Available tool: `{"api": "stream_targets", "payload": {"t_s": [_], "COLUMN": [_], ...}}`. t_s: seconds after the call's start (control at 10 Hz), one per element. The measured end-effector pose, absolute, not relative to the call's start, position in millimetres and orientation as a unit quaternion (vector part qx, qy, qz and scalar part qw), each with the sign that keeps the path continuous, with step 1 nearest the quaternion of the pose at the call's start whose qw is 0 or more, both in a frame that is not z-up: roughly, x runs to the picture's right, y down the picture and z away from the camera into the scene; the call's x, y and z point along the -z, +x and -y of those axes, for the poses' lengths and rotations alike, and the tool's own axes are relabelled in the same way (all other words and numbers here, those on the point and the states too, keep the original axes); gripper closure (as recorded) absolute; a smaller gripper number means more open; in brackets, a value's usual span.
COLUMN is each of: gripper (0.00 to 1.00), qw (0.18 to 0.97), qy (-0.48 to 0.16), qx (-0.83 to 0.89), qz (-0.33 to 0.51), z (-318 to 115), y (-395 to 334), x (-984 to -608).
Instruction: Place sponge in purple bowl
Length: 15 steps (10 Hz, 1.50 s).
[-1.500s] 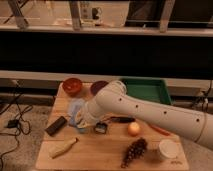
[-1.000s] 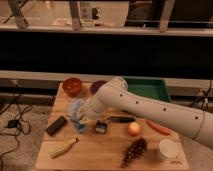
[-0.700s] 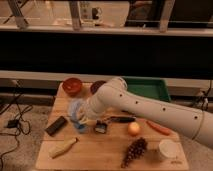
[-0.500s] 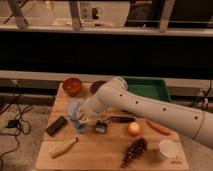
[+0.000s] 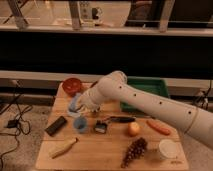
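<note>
On the near part of the wooden surface lie a yellow banana at the left, a bunch of dark grapes in the middle and a white cup at the right. A little farther there are a black block, a small blue cup, a round orange fruit and a carrot.

The sponge is left of centre, just beyond the small blue cup and over a flat pale blue sheet. It shows as a light blue piece. Its long axis seems to stand nearly upright, leaning a little to the right at the top.

The claw is at the left end of the white arm, directly against the right side of the sponge. I cannot tell whether it grips the sponge or only touches it.

Farther back, the red-orange bowl stands at the left. Of the purple bowl only a dark edge shows, between that bowl and the arm. A green tray is at the far right.
</note>
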<state>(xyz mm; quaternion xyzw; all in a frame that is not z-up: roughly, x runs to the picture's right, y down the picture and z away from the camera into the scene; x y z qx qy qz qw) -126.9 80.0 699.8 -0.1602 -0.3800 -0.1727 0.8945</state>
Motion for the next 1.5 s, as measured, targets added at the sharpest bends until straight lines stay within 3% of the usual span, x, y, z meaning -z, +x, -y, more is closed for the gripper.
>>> {"api": "stream_targets", "payload": {"t_s": [0.5,1.0,1.5], "gripper": [1.0,1.0,1.0], "qw": [0.899,0.903,0.918], "qy": [-0.135,-0.133,-0.124], "qx": [0.156,0.154,0.124], "qz": [0.386,0.38,0.356], "z": [-48,-47,-18], "y": [-125,-124,-109], "x": [-744,-747,-798]}}
